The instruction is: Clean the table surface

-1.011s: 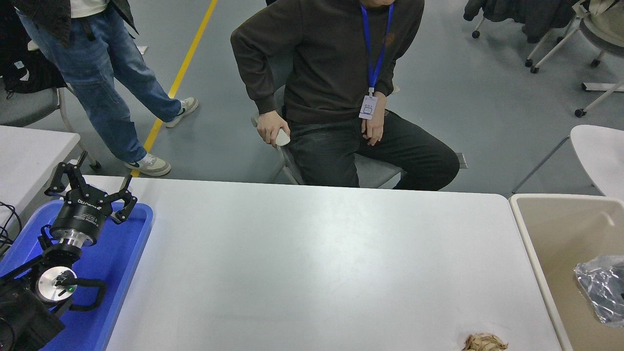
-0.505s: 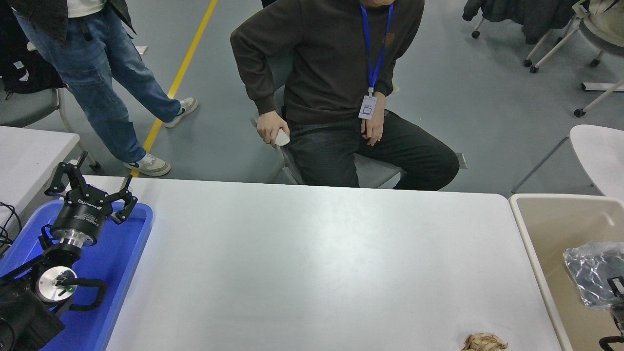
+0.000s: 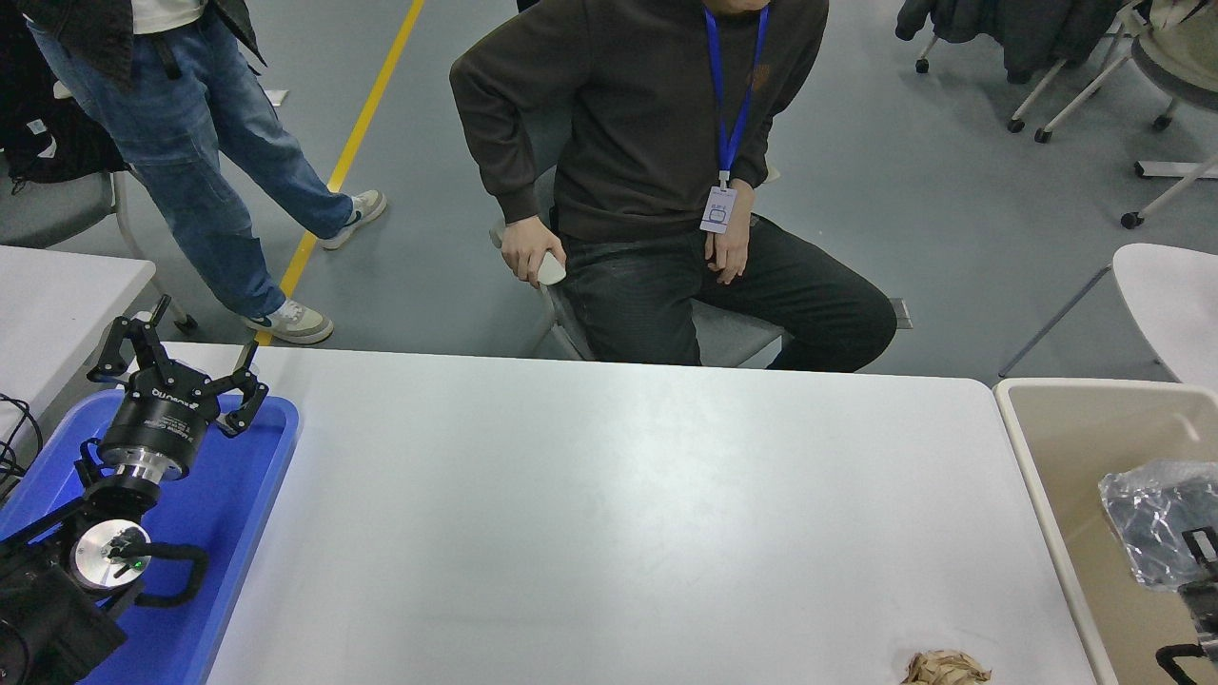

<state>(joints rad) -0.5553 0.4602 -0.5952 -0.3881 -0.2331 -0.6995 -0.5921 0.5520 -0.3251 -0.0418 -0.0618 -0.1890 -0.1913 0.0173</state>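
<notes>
The white table surface (image 3: 609,514) fills the middle of the view. A crumpled brown paper ball (image 3: 946,668) lies on it at the front right edge. Over the beige bin (image 3: 1056,495) at the right, my right gripper (image 3: 1195,559) comes in from the lower right corner. It is shut on a crumpled clear plastic bag (image 3: 1147,518) that covers most of it. My left gripper (image 3: 181,366) is parked over the blue tray (image 3: 238,495) at the lower left, fingers spread open and holding nothing.
A person in a dark sweater sits on a chair at the far side, hands off the table. Another person in jeans stands at the top left. A second white table (image 3: 57,295) is at the left, and chairs stand at the right.
The plastic bag has shifted left and slightly up over the bin, with my right gripper coming into view under it. The left arm and the paper ball have not moved.
</notes>
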